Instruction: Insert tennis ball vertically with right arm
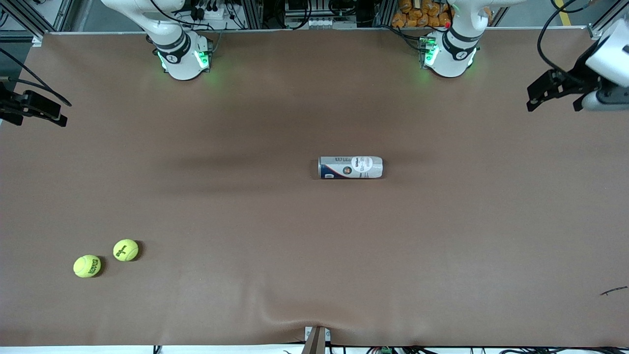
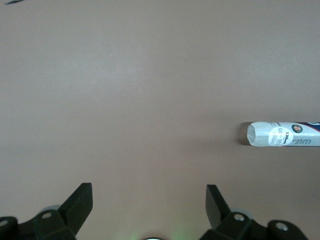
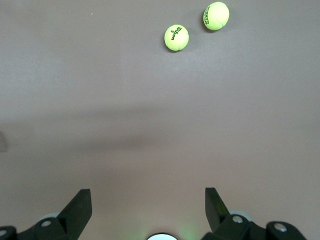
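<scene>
Two yellow-green tennis balls (image 1: pixel 126 250) (image 1: pixel 87 266) lie close together near the front camera, toward the right arm's end of the table; the right wrist view shows them too (image 3: pixel 176 38) (image 3: pixel 216 15). A white and blue ball can (image 1: pixel 350 167) lies on its side at the table's middle, its end showing in the left wrist view (image 2: pixel 282 134). My right gripper (image 3: pixel 148 197) hangs open and empty over bare cloth at the right arm's end of the table, well away from the balls. My left gripper (image 2: pixel 149 192) waits open and empty over the left arm's end.
Brown cloth (image 1: pixel 314 236) covers the whole table and has a wrinkle at the front edge by a small mount (image 1: pixel 316 339). A thin dark scrap (image 1: pixel 614 291) lies near the front corner at the left arm's end. Both arm bases (image 1: pixel 184 56) (image 1: pixel 449 54) stand along the back edge.
</scene>
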